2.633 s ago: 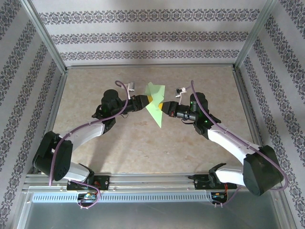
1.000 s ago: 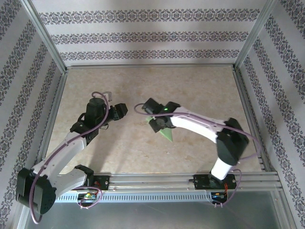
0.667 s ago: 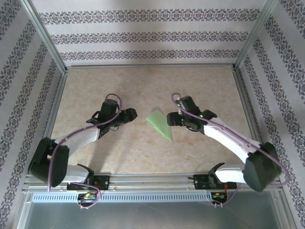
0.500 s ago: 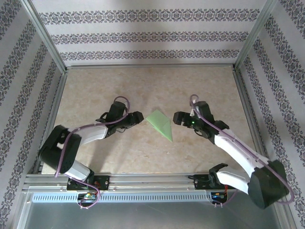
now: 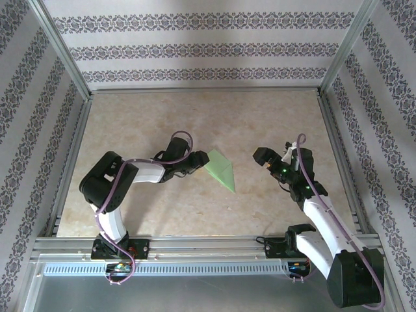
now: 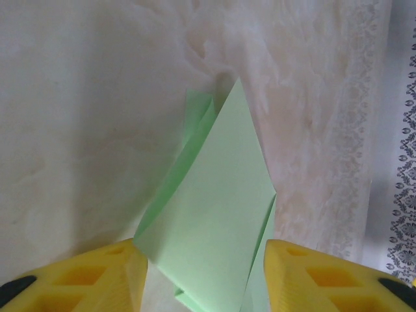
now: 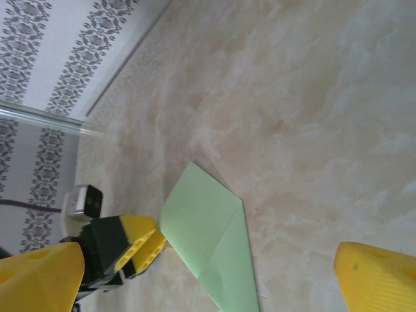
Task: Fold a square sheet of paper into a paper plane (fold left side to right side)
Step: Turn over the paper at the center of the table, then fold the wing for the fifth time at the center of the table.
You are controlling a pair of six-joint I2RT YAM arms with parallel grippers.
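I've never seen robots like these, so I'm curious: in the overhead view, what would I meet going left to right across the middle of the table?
left gripper → folded green paper → right gripper

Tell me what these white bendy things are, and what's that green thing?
Those are two robot arms bolted to a table. One picture looks down from above. The other two come from small cameras on the wrists, which is why yellow fingers poke in at the edges. The green thing is a folded green paper, pointed like a dart and lying flat on the table. The left gripper is right at the paper, its open fingers on either side of one end. The right gripper is wide open, off to the side, touching nothing.
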